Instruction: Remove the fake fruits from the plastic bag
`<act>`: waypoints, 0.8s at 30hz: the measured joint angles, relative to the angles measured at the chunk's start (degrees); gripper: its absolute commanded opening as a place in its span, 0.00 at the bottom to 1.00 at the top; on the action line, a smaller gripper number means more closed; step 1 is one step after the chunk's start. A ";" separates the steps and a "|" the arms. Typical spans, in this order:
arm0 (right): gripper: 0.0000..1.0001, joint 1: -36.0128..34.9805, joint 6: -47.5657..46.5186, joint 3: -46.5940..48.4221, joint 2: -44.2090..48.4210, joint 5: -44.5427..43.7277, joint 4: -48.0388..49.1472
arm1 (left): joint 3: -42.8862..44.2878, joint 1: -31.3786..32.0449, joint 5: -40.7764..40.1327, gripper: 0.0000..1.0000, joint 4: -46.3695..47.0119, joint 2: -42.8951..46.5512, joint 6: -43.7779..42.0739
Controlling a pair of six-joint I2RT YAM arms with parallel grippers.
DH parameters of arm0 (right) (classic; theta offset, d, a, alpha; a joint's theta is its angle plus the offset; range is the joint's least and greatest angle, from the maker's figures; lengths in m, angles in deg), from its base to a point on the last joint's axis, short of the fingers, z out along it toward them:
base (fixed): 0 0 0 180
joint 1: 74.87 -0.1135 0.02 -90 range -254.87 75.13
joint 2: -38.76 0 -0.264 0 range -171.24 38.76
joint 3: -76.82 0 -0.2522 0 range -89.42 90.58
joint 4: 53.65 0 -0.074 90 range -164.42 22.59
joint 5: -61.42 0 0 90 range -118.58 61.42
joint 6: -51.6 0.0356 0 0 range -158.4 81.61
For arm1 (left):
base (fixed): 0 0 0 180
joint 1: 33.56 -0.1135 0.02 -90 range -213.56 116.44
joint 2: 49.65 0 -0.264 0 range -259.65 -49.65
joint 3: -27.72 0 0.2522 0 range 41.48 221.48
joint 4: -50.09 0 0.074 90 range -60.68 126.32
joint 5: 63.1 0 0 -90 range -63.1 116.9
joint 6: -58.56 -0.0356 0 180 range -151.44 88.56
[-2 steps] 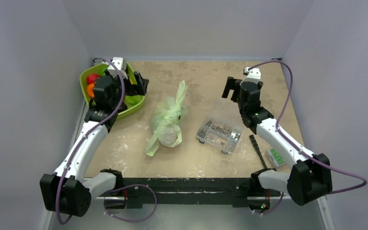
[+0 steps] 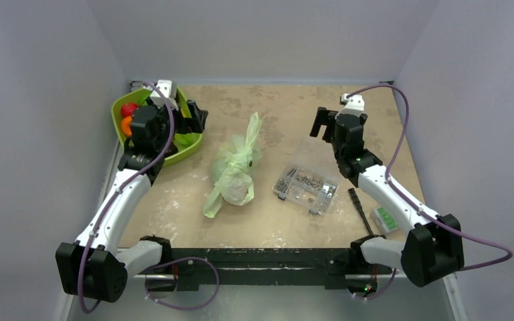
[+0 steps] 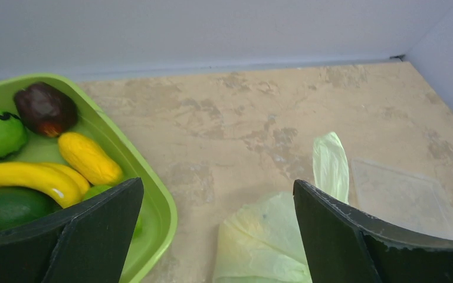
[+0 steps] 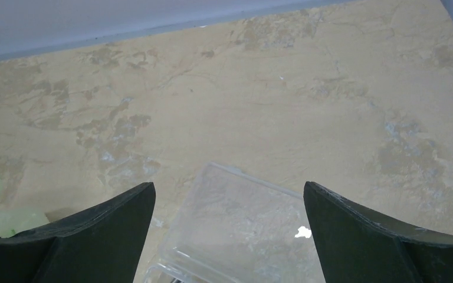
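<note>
The pale green plastic bag (image 2: 234, 167) lies bunched in the middle of the table, its twisted neck pointing to the far side. It bulges at the near end; the fruits inside are hidden, only a yellowish tint shows through in the left wrist view (image 3: 265, 236). My left gripper (image 2: 199, 119) is open and empty, above the right rim of the green tray (image 2: 186, 146), left of the bag; in its wrist view (image 3: 217, 181) the bag lies between the fingers. My right gripper (image 2: 318, 123) is open and empty, right of the bag, over the clear box's far end (image 4: 229, 184).
The green tray (image 3: 153, 194) holds a banana (image 3: 23, 177), a yellow fruit (image 3: 88, 158), a dark red fruit (image 3: 46, 108) and green ones. A clear box of screws (image 2: 306, 184) lies right of the bag. A black tool (image 2: 360, 208) and a small green-white item (image 2: 383, 219) lie near right.
</note>
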 measured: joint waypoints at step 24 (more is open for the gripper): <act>0.97 -34.60 17.75 2.75 -10.14 8.17 4.20 | 9.18 1.55 10.05 0.92 -17.27 -7.34 -2.34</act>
